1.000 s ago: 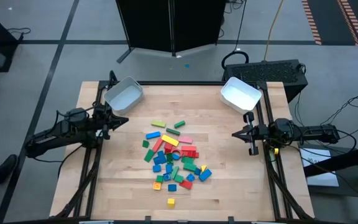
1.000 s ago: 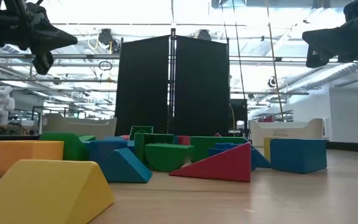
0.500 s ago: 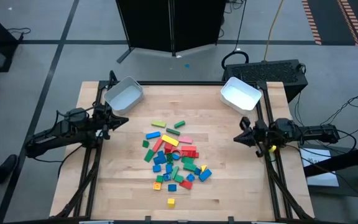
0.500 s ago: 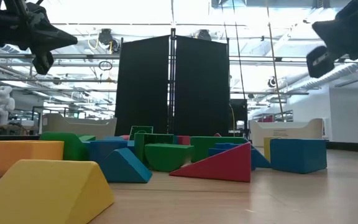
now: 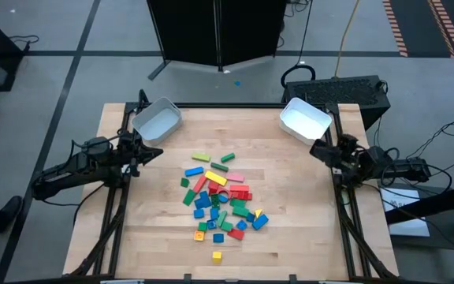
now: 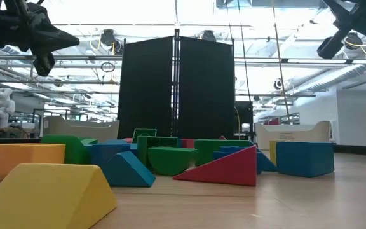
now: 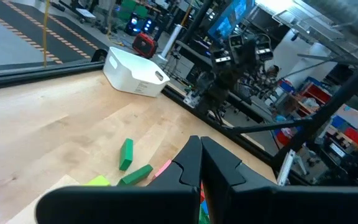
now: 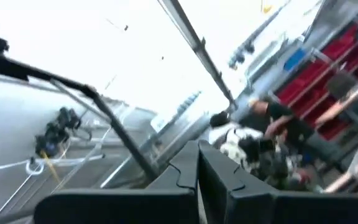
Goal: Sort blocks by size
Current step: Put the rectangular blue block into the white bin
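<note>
The blocks lie in a loose heap of red, blue, green and yellow pieces on the middle of the wooden table. In the low view they rest flat on the tabletop, among them a red wedge. My left gripper hangs shut at the table's left edge, level, pointing toward the heap. Its shut fingers show above green blocks. My right gripper hangs shut at the right edge, tipped upward. The right wrist view shows its shut fingers against the ceiling.
Two white bins stand at the table's far corners, one at the left and one at the right. A lone yellow block lies near the front edge. Black screens stand behind the table. Bare wood surrounds the heap.
My right gripper has risen, tipped its fingers upward and rolled about its own axis. Its tip has swung toward the far right bin. It stays shut and holds nothing. The blocks have not moved.
</note>
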Robot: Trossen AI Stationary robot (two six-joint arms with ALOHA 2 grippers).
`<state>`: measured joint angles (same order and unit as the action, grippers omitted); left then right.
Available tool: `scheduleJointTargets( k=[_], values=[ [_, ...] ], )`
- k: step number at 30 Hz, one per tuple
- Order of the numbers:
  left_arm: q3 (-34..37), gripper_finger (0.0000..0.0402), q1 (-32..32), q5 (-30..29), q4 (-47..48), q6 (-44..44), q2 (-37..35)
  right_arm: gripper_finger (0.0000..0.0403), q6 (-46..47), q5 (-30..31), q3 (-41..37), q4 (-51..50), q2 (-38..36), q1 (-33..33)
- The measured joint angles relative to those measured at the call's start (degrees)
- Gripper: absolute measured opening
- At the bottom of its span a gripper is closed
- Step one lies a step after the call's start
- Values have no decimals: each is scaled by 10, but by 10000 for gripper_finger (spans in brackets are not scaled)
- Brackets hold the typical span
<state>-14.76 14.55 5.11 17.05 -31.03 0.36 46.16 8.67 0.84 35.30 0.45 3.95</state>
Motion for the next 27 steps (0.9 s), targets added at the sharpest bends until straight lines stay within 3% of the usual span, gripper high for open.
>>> scheduleJointTargets(
  k=[8,15,21,27],
  values=[
    [0,7,0,-98,-87,-1,0,2,-17,90,0,6,1,-1],
    [0,7,0,-196,-162,-2,0,7,-73,91,50,-17,31,-1],
    [0,7,0,-169,-248,-1,0,38,-255,92,242,-158,176,-1],
    [0,7,0,-149,-308,-2,0,110,-348,61,482,-455,408,-1]
  ],
)
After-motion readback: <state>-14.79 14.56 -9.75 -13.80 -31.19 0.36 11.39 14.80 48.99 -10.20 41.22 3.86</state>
